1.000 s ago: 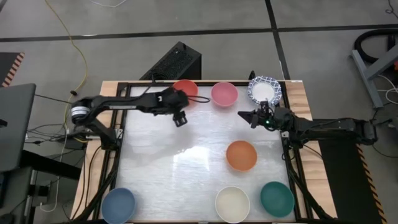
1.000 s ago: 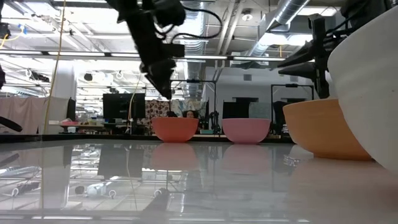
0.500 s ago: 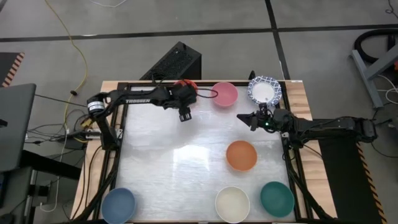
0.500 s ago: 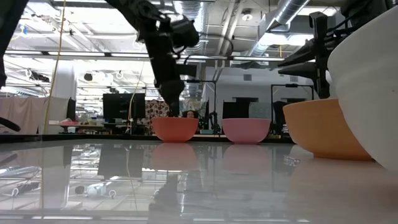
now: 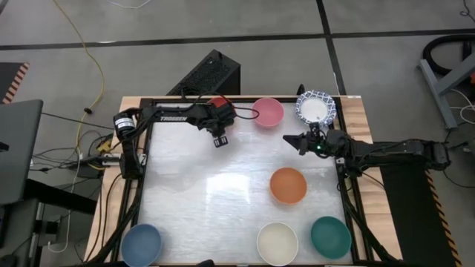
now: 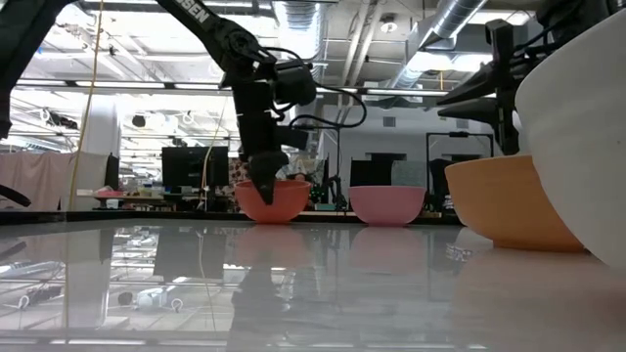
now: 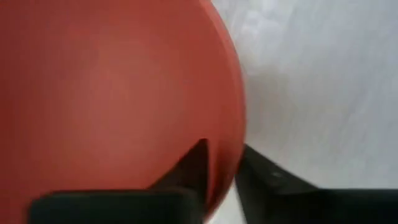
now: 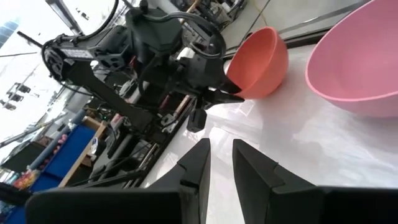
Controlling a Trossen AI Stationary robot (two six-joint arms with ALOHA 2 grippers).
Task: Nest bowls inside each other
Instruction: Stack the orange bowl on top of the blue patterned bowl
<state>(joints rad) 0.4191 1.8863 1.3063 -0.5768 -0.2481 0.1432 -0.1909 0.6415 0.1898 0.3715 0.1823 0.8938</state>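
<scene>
The red bowl [image 5: 223, 100] stands on its base at the table's far edge, left of the pink bowl [image 5: 268, 112]. My left gripper [image 5: 217, 115] reaches steeply down from the left and is shut on the red bowl [image 6: 271, 202], whose middle the arm hides from above. My right gripper [image 5: 288, 139] hovers level above the table near the blue-patterned white bowl [image 5: 316, 107]. Its fingers [image 8: 202, 155] point toward the red bowl [image 8: 258, 59], a narrow gap apart, with nothing between them. My left gripper holds the red bowl by its rim [image 7: 231, 149] on the side toward the table's near edge. One finger [image 7: 193, 168] is inside the bowl and the other [image 7: 264, 180] outside its wall. The fingers come slanting down from above. The bowl's base rests on the table.
An orange bowl [image 5: 288, 185] sits right of centre. Along the near edge stand a blue bowl [image 5: 141, 244], a cream bowl [image 5: 277, 242] and a teal bowl [image 5: 330, 236]. The glossy middle of the table [image 5: 208, 193] lies between them.
My left gripper has moved down and toward the table's far edge, onto the red bowl, and its fingers now stand astride the rim. The arm now covers most of the bowl from above. The bowl has stayed in place.
</scene>
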